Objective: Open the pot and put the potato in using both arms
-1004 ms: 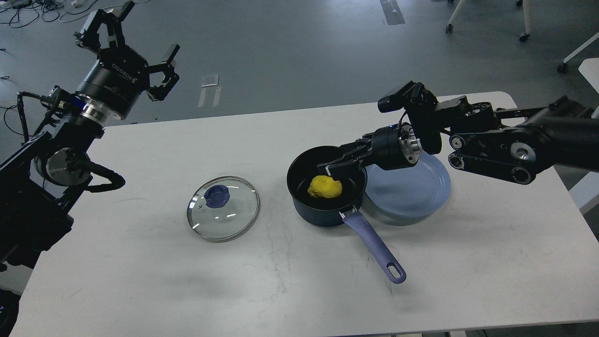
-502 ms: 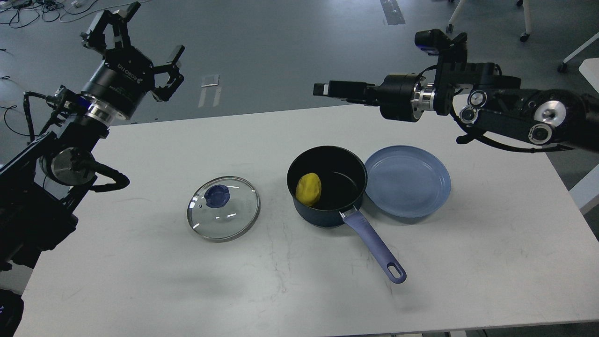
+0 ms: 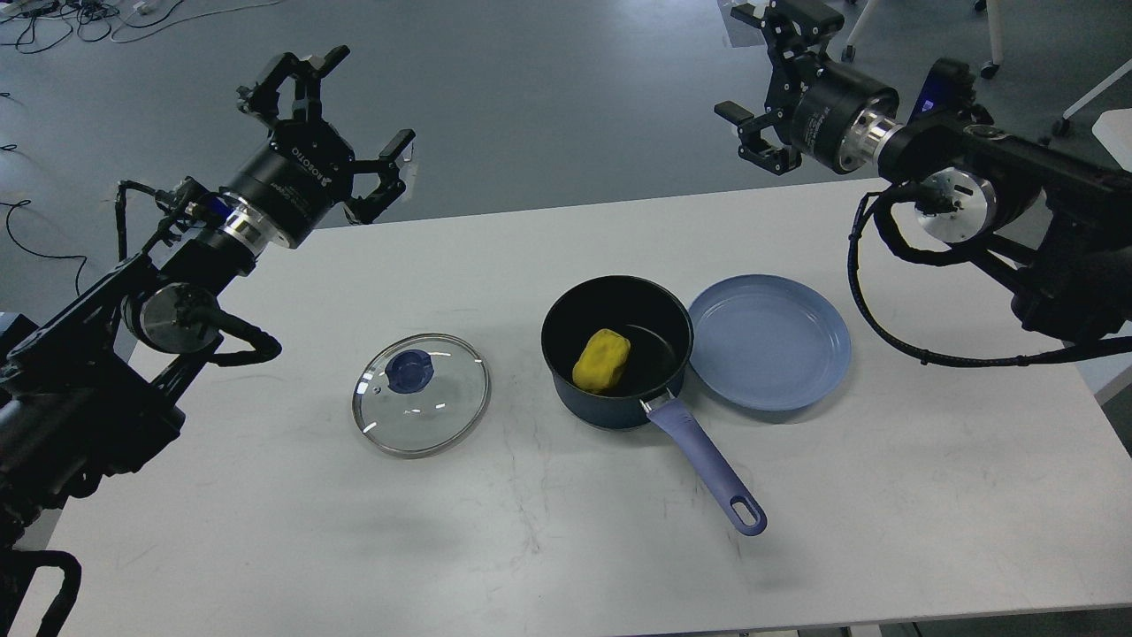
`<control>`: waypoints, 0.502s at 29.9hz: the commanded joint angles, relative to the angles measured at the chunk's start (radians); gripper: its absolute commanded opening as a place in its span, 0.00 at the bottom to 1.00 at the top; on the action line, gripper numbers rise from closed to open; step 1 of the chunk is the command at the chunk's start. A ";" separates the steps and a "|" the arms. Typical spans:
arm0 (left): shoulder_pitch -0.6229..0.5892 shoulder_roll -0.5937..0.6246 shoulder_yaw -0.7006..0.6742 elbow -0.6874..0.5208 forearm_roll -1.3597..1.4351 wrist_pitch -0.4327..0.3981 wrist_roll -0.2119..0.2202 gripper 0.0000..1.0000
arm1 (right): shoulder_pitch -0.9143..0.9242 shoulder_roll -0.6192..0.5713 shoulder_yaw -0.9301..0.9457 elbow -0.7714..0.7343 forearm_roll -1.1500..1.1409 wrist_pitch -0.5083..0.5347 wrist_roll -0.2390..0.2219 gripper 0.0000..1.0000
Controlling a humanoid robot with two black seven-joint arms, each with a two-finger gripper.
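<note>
A dark blue pot [image 3: 616, 354] with a purple handle [image 3: 707, 467] stands open at the middle of the white table [image 3: 265, 531]. A yellow potato [image 3: 601, 360] lies inside it. The glass lid [image 3: 421, 393] with a blue knob lies flat on the table, left of the pot. My left gripper [image 3: 340, 115] is open and empty, raised above the table's far left edge. My right gripper [image 3: 761, 75] is open and empty, raised beyond the table's far right edge. Both are well away from the pot.
An empty blue plate [image 3: 771, 342] sits on the table touching the pot's right side. Chair legs on castors [image 3: 990, 66] stand on the grey floor at the back right. Cables [image 3: 71, 18] lie on the floor at the back left.
My right gripper has lifted out of the pot, leaving the potato inside, and pulled back up to the right. The potato has shifted in the pot. My left gripper has moved right.
</note>
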State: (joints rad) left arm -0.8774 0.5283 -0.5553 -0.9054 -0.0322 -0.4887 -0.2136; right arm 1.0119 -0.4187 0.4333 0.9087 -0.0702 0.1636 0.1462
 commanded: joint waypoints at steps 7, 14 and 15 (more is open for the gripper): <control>0.015 -0.004 -0.009 0.002 -0.002 0.000 -0.076 0.98 | -0.091 0.021 0.105 0.016 0.012 -0.003 -0.008 1.00; 0.023 -0.004 0.000 0.002 -0.003 0.000 -0.072 0.98 | -0.116 0.023 0.107 0.035 0.029 -0.004 -0.034 1.00; 0.023 -0.004 0.000 0.002 -0.003 0.000 -0.069 0.98 | -0.116 0.027 0.107 0.035 0.032 -0.004 -0.037 1.00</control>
State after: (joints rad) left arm -0.8560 0.5247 -0.5570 -0.9034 -0.0358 -0.4887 -0.2901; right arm 0.9006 -0.3957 0.5397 0.9423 -0.0501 0.1600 0.1227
